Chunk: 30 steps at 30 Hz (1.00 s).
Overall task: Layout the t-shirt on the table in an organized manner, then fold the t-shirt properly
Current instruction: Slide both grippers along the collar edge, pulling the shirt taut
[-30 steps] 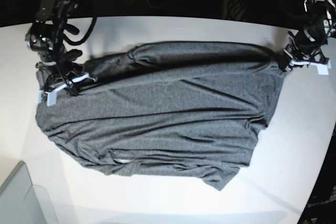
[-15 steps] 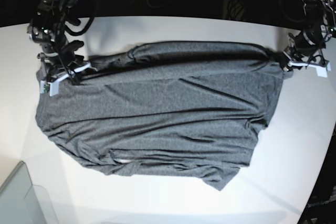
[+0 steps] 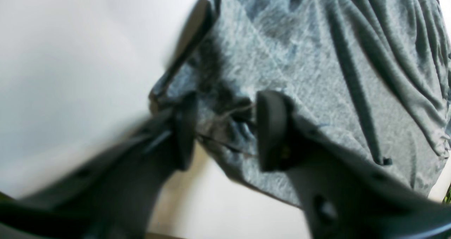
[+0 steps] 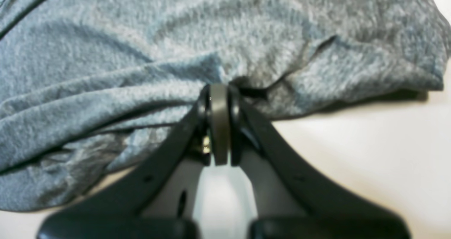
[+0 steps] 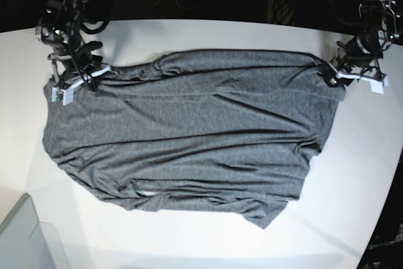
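Across the middle of the white table, a dark grey t-shirt lies spread wide but rumpled, long creases running side to side and its lower edge bunched toward 6 o'clock. At 10 o'clock in the base view, the right gripper is clenched on the cloth: the wrist view shows its two pads pressed flat together with a pinch of grey knit gathered at their tips, the fabric fanning away in folds above them. At 2 o'clock, the left gripper sits at the shirt's far corner with its jaws standing apart; the wrist view shows a blurred hem edge and a few loose threads lying in the gap between the two dark pads, touching neither clearly enough to call it a grasp. Bare tabletop shows to the right of that corner and below it. At 7 o'clock, the corner of a translucent grey bin sits well apart from the shirt.
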### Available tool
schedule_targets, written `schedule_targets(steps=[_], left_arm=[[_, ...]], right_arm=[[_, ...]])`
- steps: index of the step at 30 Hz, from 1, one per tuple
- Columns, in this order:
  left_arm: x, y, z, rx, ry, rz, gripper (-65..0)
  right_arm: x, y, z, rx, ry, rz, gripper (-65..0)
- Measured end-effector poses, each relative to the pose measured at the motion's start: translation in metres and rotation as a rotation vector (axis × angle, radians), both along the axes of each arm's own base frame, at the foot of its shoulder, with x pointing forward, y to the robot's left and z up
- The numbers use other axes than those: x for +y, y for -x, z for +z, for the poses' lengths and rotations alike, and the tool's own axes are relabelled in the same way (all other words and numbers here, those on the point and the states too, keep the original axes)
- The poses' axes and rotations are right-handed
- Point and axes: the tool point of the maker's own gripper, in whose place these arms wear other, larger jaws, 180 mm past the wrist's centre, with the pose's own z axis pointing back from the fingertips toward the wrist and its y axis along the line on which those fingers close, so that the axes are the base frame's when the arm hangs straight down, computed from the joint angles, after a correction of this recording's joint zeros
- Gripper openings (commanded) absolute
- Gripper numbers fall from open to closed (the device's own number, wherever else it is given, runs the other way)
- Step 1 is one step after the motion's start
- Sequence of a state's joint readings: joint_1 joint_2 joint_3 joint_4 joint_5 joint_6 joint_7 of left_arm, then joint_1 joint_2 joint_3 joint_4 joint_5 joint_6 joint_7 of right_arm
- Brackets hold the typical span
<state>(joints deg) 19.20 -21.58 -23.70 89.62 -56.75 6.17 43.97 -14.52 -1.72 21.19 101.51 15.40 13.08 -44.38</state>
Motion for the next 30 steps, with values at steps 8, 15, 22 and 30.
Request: schedule_targets(steps=[8, 15, 22, 30], left_arm=[[0.002, 0.007, -0.002, 0.012, 0.0, 0.002, -21.0], [0.006, -0.001, 0.019, -0.047, -0.023, 0.008, -17.9], [0.013, 0.001, 0.02, -0.046, -0.033, 0.024, -17.9], [0.022, 0.014, -0.006, 0.016, -0.016, 0.071, -17.8]], right_arm=[[-0.008, 0.002, 0.001, 0.005, 0.02, 0.002, -53.4], [-0.01, -0.001, 0.02, -0.041, 0.048, 0.005, -44.9], [-0.026, 0.006, 0.044, -0.103, 0.066, -0.086, -30.5], [-0.007, 0.026, 0.028, -0.038, 0.039, -0.046, -23.1]])
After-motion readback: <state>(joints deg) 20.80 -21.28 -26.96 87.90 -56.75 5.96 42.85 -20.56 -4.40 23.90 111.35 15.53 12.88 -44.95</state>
